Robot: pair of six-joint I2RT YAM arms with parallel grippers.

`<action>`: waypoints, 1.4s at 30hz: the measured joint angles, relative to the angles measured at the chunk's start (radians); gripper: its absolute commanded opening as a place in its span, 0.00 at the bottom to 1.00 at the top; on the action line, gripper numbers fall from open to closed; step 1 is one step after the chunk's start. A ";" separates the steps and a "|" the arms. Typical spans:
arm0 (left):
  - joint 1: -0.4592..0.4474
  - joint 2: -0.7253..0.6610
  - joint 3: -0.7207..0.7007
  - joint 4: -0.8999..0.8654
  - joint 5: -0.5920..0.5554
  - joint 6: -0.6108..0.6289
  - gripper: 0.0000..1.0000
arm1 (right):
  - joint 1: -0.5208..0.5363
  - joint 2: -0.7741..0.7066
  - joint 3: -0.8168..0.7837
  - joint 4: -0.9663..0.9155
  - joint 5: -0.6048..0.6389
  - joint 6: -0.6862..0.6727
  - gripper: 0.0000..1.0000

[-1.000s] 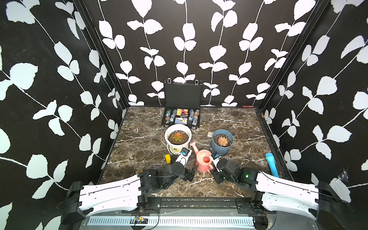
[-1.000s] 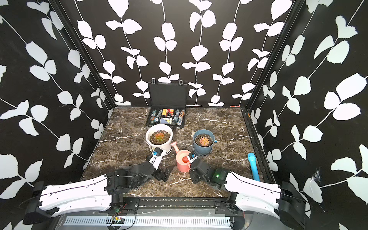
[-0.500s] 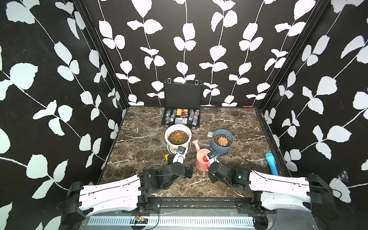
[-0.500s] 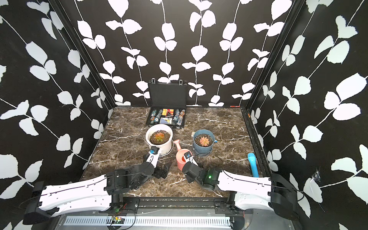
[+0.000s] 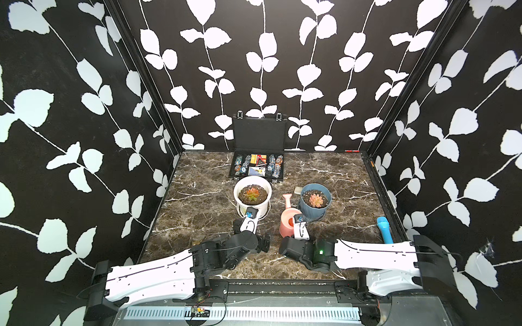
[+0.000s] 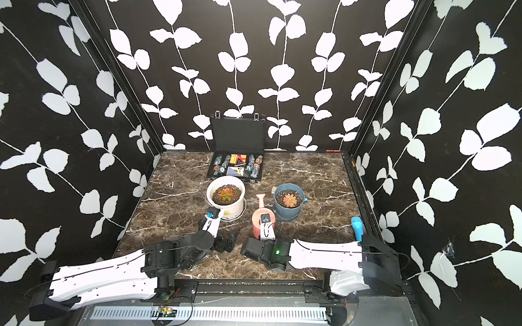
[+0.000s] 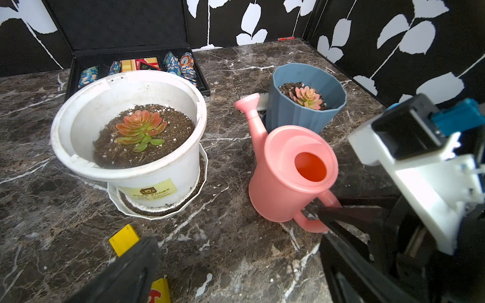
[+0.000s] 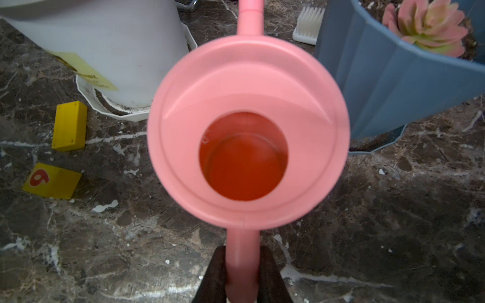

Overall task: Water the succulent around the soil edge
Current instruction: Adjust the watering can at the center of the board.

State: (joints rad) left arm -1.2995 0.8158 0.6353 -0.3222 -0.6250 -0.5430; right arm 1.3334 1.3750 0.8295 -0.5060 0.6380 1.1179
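On the left of the dark, white-veined marble desk (image 5: 197, 197), the left gripper (image 7: 236, 249) hovers well up with its black jaws spread wide and nothing between them. Only the wrist views show two yellow blocks (image 8: 69, 126) lying flat near it, one printed with a red numeral.

Next comes a wide, round white plastic pot (image 7: 60, 131), scuffed, with a pale yellow label, standing in a faceted white saucer (image 7: 157, 213). The succulent (image 7: 140, 127) sits in its middle: a spiky rosette, orange-red at the heart and green on the outer leaves. The soil edge (image 7: 110, 154) rings it, dark, gritty and flecked with white, well below the rim. Behind the pot, both top views show an open black case (image 5: 258, 166) of striped chips and cards.

To the right stands a smooth pink plastic watering can (image 5: 288, 220), upright on the desk, its long spout pointing away from the arms. The right wrist view alone looks down its round opening, where a ring of clear liquid shows. The right gripper (image 8: 241, 272) is clamped on the can's curved handle.

Further right stands a ribbed blue-grey pot (image 5: 313, 211) with a pale pink rosette (image 5: 315, 199), a white bristle brush (image 8: 308, 23) behind it. A blue cylinder (image 5: 383, 228) lies at the desk's right edge.
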 measured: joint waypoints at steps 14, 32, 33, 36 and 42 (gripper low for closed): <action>0.001 -0.069 -0.063 -0.023 -0.045 -0.004 0.99 | 0.055 0.138 0.075 0.031 0.051 0.150 0.27; -0.037 0.044 -0.068 0.127 0.090 0.091 0.95 | 0.150 -0.129 0.027 0.029 0.352 0.035 0.75; -0.059 0.065 -0.058 0.134 0.085 0.091 0.95 | 0.150 -0.178 0.014 0.022 0.386 0.003 0.80; -0.149 0.133 -0.023 0.154 0.051 0.103 0.95 | 0.130 -0.328 -0.013 0.009 0.465 -0.113 0.87; -0.258 0.264 0.014 0.214 -0.010 0.072 0.94 | -0.152 -0.608 -0.037 0.035 0.425 -0.388 0.96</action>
State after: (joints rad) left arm -1.5574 1.0794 0.6498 -0.1085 -0.6353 -0.4713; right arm 1.1816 0.7670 0.7921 -0.4706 1.0626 0.7296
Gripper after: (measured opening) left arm 0.946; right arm 0.930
